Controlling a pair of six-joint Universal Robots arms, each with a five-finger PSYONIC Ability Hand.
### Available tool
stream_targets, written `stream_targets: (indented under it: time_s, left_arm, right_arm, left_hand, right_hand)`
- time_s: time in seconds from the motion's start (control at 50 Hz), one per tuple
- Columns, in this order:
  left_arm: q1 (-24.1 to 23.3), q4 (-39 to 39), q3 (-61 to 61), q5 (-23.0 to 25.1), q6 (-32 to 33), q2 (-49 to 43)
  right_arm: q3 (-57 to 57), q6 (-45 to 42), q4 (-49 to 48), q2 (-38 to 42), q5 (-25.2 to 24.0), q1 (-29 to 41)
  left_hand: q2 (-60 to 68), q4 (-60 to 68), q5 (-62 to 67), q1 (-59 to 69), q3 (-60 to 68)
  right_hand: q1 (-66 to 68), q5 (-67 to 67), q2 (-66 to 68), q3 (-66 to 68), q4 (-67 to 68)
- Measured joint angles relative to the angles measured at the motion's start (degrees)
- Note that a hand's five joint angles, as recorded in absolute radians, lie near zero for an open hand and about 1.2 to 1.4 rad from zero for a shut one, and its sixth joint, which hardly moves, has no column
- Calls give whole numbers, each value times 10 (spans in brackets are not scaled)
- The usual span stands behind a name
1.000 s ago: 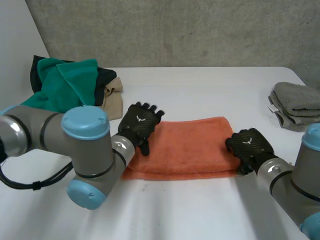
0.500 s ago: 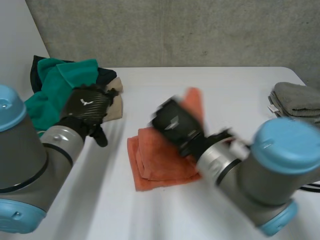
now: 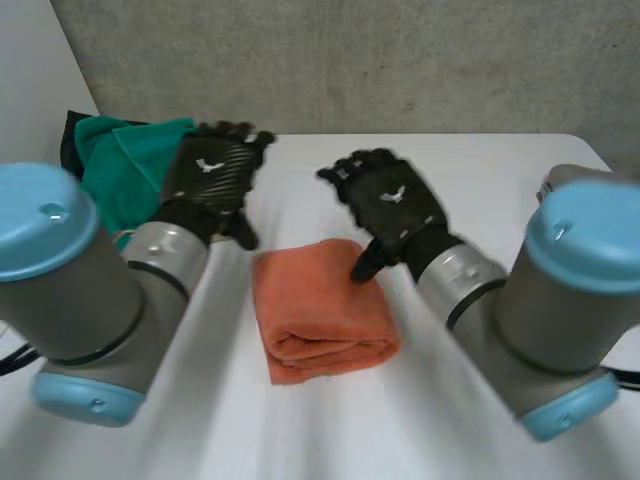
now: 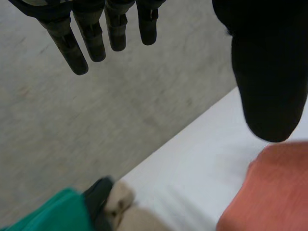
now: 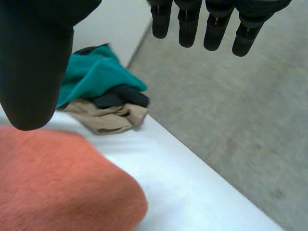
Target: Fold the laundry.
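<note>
orange towel [image 3: 320, 305] folded; left hand [image 3: 210, 175], right hand [image 3: 392, 205] relaxed, seemingly off it.

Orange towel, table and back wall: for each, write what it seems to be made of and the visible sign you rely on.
Orange towel: soft terry-like cloth, matt, with a fuzzy nap and rounded folded edges. Table: smooth white matt surface; whether laminate or a covering, I cannot tell. Wall: grey and mottled with faint seams, probably concrete.
</note>
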Motion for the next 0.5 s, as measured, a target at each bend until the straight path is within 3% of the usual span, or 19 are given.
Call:
stream_targets:
  time_s: [0.1, 0.18, 0.24, 0.36, 0.5]
  left_arm:
    - [-37, -24, 54, 6, -14, -64]
    - [-55, -87, 107, -7, -19, -140]
    - [-58, -167, 145, -42, -21, -206]
    - [-55, -252, 167, -97, -22, -261]
    - [-51, -239, 143, -105, -20, -225]
  right_arm:
    - [-63, 41, 96, 38, -1, -33]
    - [-132, 43, 187, 108, -4, -46]
    - [-184, 36, 252, 171, -8, -48]
    - [-223, 11, 297, 238, -9, -43]
    - [-220, -52, 282, 241, 9, -41]
  left_hand:
    - [0, 0, 0, 0, 0]
    - [0, 0, 0, 0, 0]
    - [0, 0, 0, 0, 0]
    - [-2, 0, 0, -4, 0]
    - [-19, 0, -1, -15, -10]
  right_hand:
    - [0, 0, 0, 0, 0]
    - [0, 0, 0, 0, 0]
    - [0, 0, 0, 0, 0]
    - [-5, 0, 0, 0, 0]
    - [-20, 0, 0, 0, 0]
